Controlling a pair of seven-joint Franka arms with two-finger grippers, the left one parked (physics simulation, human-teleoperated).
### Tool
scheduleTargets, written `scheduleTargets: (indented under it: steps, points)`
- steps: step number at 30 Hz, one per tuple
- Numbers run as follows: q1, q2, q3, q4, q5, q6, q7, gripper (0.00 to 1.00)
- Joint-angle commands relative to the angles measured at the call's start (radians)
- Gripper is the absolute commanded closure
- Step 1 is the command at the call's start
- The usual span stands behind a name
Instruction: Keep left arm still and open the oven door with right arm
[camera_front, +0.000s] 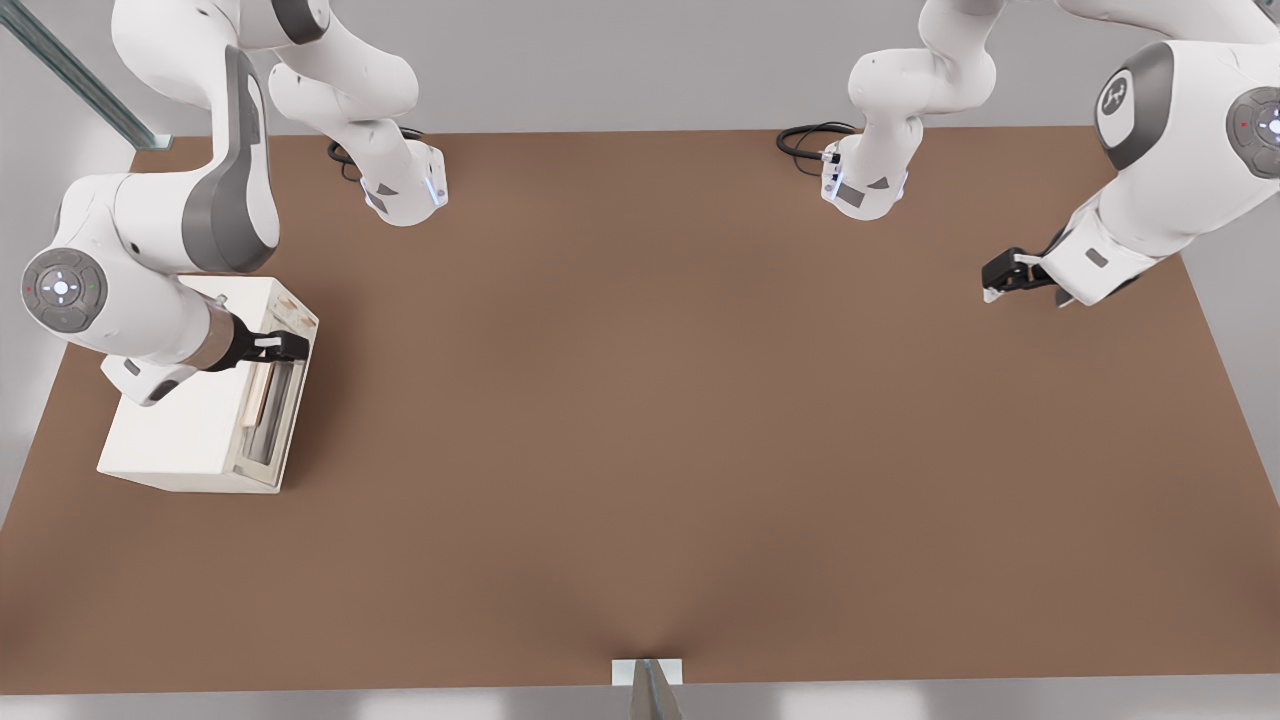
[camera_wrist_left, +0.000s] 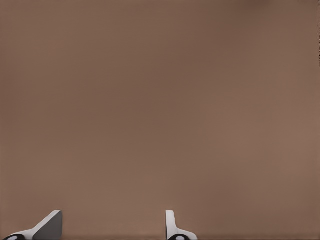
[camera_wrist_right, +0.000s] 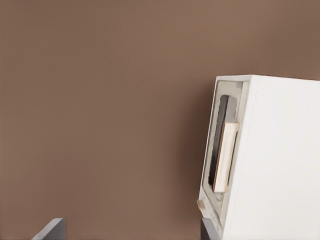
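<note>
A small cream box oven (camera_front: 190, 420) sits at the front view's left on the matte brown surface (camera_front: 650, 420). Its oven door (camera_front: 270, 415), a windowed frame with a tan bar handle (camera_wrist_right: 225, 157), appears closed. The right arm (camera_front: 150, 260) bends over the oven, its end effector (camera_front: 290, 347) spread open above the door's top edge.

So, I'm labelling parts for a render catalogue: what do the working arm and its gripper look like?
The right arm is glossy white in rounded jointed segments, with grey bands and a round grey button cap carrying small lights. A metallic cuff leads to the black gripper, whose fingertips look grey in the wrist view. A black cable coils at its base. The gripper sits above the oven door.
</note>
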Motion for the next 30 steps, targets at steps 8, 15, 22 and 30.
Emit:
scheduleTargets:
  steps: [8,15,22,30]
  points:
    - [0.16,0.062,0.003,-0.095,-0.427,-0.027,-0.048,0.79]
    - [0.158,0.211,-0.002,-0.101,-0.723,0.044,-0.002,0.79]
    - [0.177,0.207,0.0,-0.266,-0.806,0.08,0.273,0.79]
    - [0.163,0.181,-0.003,-0.415,-0.844,0.16,0.351,0.79]
